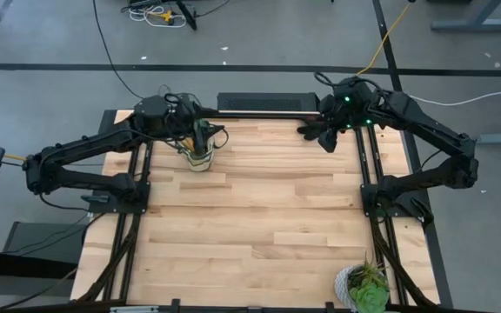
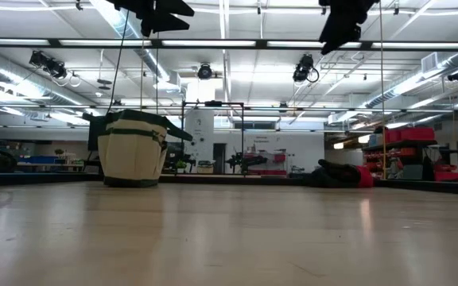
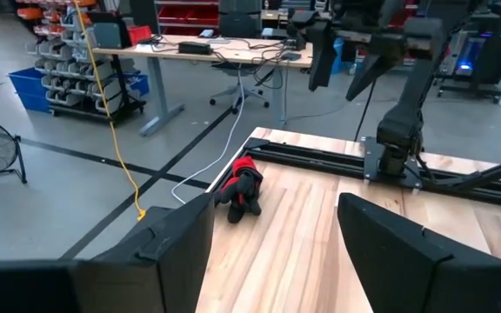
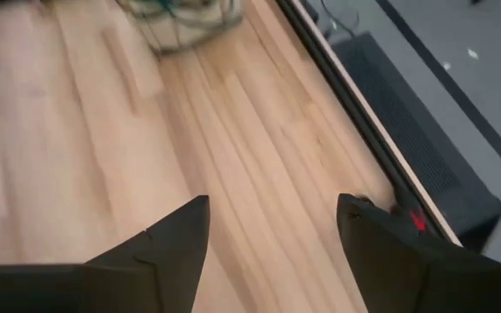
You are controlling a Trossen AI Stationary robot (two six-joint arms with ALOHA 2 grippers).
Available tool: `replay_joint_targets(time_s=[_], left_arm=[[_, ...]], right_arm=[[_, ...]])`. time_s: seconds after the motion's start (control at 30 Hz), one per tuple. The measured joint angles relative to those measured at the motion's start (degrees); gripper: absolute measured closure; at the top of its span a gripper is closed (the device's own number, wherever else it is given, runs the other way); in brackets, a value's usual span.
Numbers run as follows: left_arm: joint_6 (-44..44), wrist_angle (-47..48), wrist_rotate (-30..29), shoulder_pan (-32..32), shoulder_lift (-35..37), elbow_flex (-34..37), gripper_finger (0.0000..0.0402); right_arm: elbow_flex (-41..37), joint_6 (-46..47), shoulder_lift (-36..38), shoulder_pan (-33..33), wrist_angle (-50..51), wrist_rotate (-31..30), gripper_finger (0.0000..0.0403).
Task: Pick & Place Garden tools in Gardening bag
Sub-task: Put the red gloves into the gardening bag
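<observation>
High view: butcher-block wood table (image 1: 250, 217), pale planks. My left gripper (image 1: 200, 130) hangs over the beige canvas gardening bag (image 1: 199, 158) at the far left edge, fingers part open, empty. My right gripper (image 1: 327, 139) is part open too, above the red-and-black gloves (image 3: 240, 187) near the far rail. Potted plant (image 1: 365, 285) sits at the near right corner, well apart.

Wooden table (image 1: 250, 217): gardening bag (image 1: 199, 159) near far edge, gloves (image 1: 313, 130) at far edge, potted plant (image 1: 364, 285) at near right corner.
</observation>
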State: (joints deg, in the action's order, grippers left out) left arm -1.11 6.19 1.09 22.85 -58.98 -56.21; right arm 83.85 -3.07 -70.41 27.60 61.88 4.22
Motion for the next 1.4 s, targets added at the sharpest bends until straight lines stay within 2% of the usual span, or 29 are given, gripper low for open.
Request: replay_joint_targets(time_s=[0.2,0.67,0.93,1.27,1.4], left_arm=[[-0.23,0.01,0.03,0.00,0.00,0.00,0.0150],[-0.17,0.01,-1.01,0.00,0.00,0.00,0.0149],[-0.03,0.01,-1.43,0.00,0.00,0.00,0.0149],[-0.19,0.03,-5.15,0.06,0.00,0.00,0.0149],[-0.32,0.03,-5.15,0.07,0.00,0.00,0.0149]], right_arm=[[0.00,-6.33,-2.40,2.26,4.10,-0.89,0.0149],[0.00,-23.28,-7.48,4.61,9.65,-7.09,0.0149],[0.00,-22.91,-7.93,4.89,12.31,-9.05,0.0149],[0.00,-21.97,-7.92,4.82,12.70,-23.97,0.0149],[0.00,-19.16,-8.63,4.78,12.45,-23.21,0.0149]])
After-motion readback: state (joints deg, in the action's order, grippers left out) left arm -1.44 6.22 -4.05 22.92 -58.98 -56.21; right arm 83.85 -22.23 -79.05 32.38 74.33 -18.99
